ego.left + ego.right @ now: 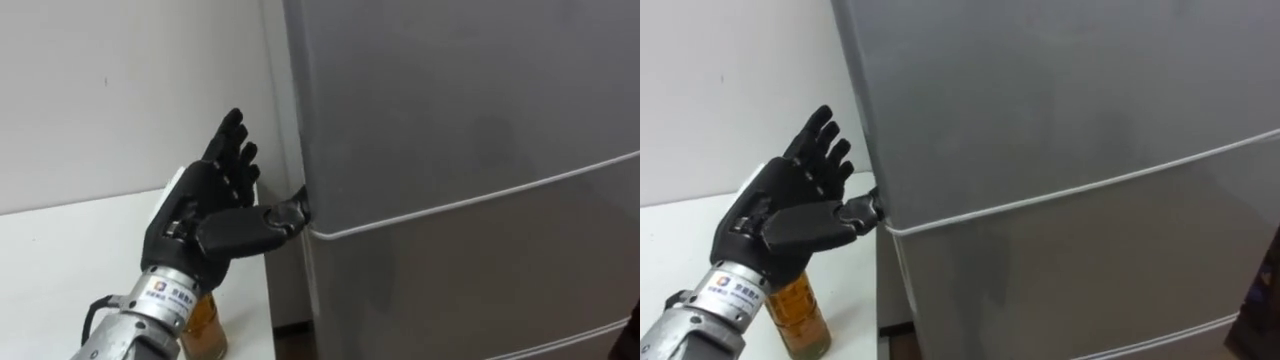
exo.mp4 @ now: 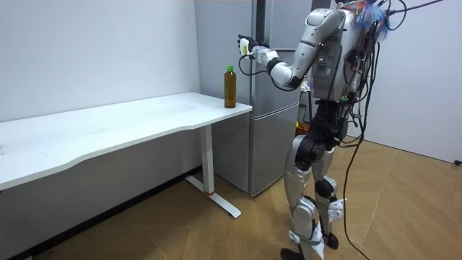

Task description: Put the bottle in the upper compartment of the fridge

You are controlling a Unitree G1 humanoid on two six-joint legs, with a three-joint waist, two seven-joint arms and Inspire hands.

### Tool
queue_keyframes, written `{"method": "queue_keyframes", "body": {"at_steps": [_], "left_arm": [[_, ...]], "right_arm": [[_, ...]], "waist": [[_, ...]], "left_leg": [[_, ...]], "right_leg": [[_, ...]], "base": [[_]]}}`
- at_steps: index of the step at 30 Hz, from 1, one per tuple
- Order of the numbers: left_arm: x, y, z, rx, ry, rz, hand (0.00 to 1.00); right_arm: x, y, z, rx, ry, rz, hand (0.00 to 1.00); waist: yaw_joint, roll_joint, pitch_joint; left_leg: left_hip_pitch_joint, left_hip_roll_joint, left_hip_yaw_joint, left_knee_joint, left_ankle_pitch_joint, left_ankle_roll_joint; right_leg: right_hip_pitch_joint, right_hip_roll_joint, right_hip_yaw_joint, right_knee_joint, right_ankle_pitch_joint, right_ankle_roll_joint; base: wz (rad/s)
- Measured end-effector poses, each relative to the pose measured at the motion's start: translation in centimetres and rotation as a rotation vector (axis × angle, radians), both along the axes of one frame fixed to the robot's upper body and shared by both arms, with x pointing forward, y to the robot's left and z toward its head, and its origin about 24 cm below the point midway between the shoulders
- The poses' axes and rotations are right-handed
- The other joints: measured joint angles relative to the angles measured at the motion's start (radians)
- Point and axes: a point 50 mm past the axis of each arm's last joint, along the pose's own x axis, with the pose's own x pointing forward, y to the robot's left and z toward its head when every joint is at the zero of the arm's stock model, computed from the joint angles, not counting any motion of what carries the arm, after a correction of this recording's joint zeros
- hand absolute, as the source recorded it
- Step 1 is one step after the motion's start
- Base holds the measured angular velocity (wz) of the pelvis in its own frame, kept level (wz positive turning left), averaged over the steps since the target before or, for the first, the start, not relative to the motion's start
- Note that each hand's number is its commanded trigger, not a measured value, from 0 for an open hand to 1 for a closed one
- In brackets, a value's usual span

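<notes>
Left robot hand (image 1: 205, 205) raised at left edge of upper fridge door (image 1: 450, 100). Fingers straight and spread, thumb tip touching door edge just above seam, nothing held. Bottle (image 1: 203, 330) stands upright on right end of desk (image 1: 60, 260), just below wrist, long axis vertical. Door shut. Judgement: door needs opening first; bottle is a downward reach for this hand.

I log this site as a plain indoor test room fitted out for housework. Grounds: bare white walls (image 2: 94, 50), a wood-plank floor (image 2: 404, 209), one long white tabletop (image 2: 108, 130) on a white frame set against the wall, and a tall grey fridge (image 2: 271, 144) with stacked doors just beside its end. The tabletop reads as office furniture, the fridge as a kitchen appliance.
</notes>
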Motion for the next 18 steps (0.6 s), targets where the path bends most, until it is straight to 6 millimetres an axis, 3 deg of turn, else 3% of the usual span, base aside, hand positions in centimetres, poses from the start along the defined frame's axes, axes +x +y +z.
{"method": "queue_keyframes", "body": {"at_steps": [18], "left_arm": [[-0.40,-0.92,-0.75,0.042,0.002,-0.042,0.00]], "right_arm": [[-0.49,-0.36,0.01,-0.017,-0.010,-0.002,0.00]], "waist": [[0.021,0.015,-0.0088]], "left_leg": [[0.017,-0.002,-0.008,0.003,0.002,0.003]], "right_leg": [[0.014,-0.001,-0.011,0.002,0.001,0.000]], "base": [[0.01]]}}
